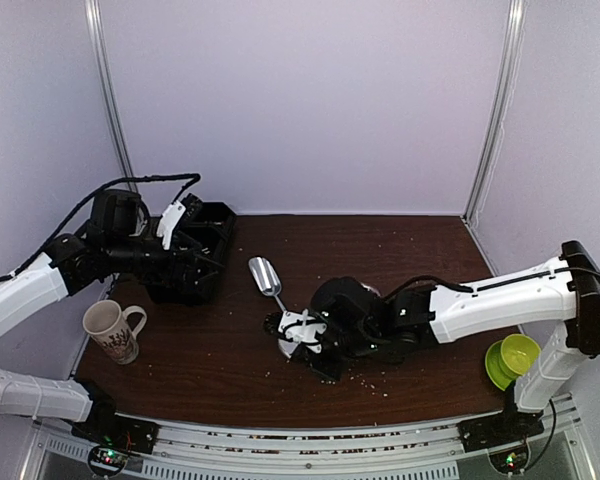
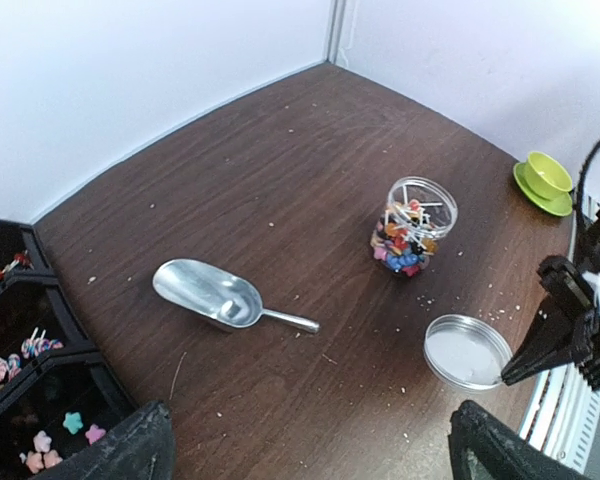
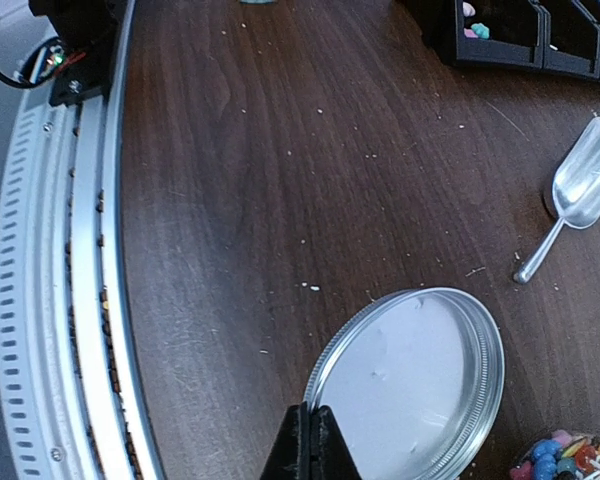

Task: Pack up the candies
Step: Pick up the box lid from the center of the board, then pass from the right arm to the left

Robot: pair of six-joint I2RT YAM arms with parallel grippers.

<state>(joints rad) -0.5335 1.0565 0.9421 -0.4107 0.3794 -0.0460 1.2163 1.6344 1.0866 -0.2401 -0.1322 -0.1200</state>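
Observation:
Candies (image 2: 404, 245) in mixed colours fill the lower part of a clear open jar (image 2: 417, 210) on the brown table. More candies (image 2: 40, 345) lie in the compartments of the black tray (image 2: 10, 300) at the left. My right gripper (image 3: 310, 425) is shut on the near rim of the round metal lid (image 3: 420, 385), just short of the jar. An empty metal scoop (image 2: 205, 293) lies between tray and jar. My left gripper (image 2: 310, 450) hangs open above the table beside the tray, with nothing between its fingers.
A patterned mug (image 1: 110, 330) stands at the left front edge. A green cup on its saucer (image 1: 512, 358) sits at the right edge. Pale crumbs are scattered over the table (image 1: 400, 250). The metal rail (image 3: 70, 300) runs along the front edge.

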